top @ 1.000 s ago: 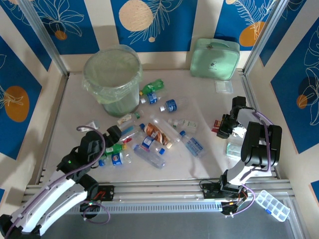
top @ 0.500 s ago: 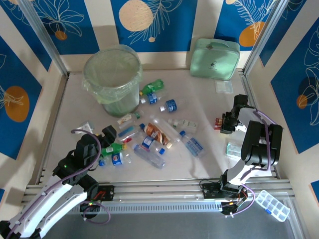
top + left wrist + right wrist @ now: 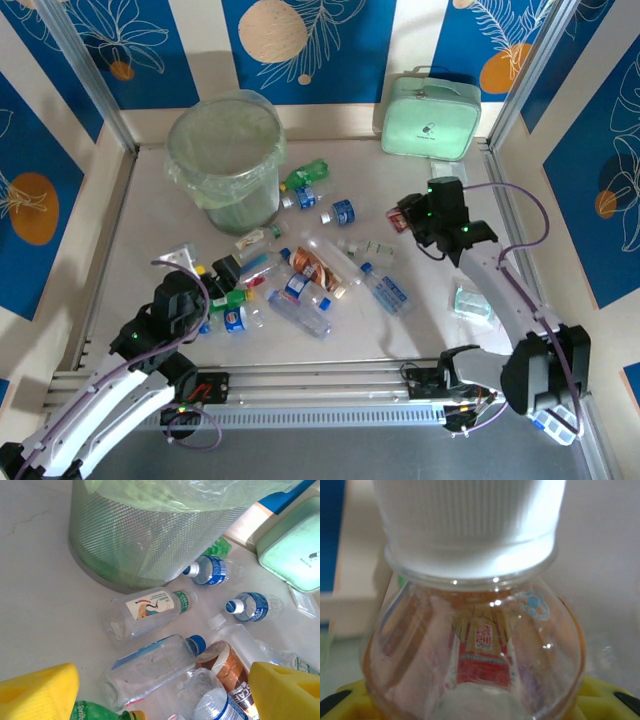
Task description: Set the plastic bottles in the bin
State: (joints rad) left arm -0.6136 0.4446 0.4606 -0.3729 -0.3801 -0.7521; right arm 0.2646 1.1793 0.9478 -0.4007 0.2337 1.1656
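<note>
Found the bin (image 3: 236,205) upright at the upper left of the top view, close to the left frame rail (image 3: 105,250), mouth uncovered. Noted bare table (image 3: 150,230) in a strip down the bin's left side. Noted a wider bare stretch between the plastic bottles (image 3: 300,315) and the right rail (image 3: 497,170), broken by two small packets (image 3: 470,302). Logged the mint green case (image 3: 430,118) against the far wall, upper right, apart from everything else.

Observed the left gripper (image 3: 222,272) at the lower left edge of the bottle heap, jaws spread wide, grasping nothing. Saw its yellow fingers (image 3: 40,692) in both bottom corners of the wrist view, flanking a green bottle (image 3: 97,714). Observed the right gripper (image 3: 408,215) right of centre, clenched on a clear plastic bottle (image 3: 475,655) with a white cap.

Counted one bin, one case, two grippers. Counted roughly a dozen bottles strewn centre frame from the bin's foot downward, two of them green; could not fix the total exactly owing to overlap.
</note>
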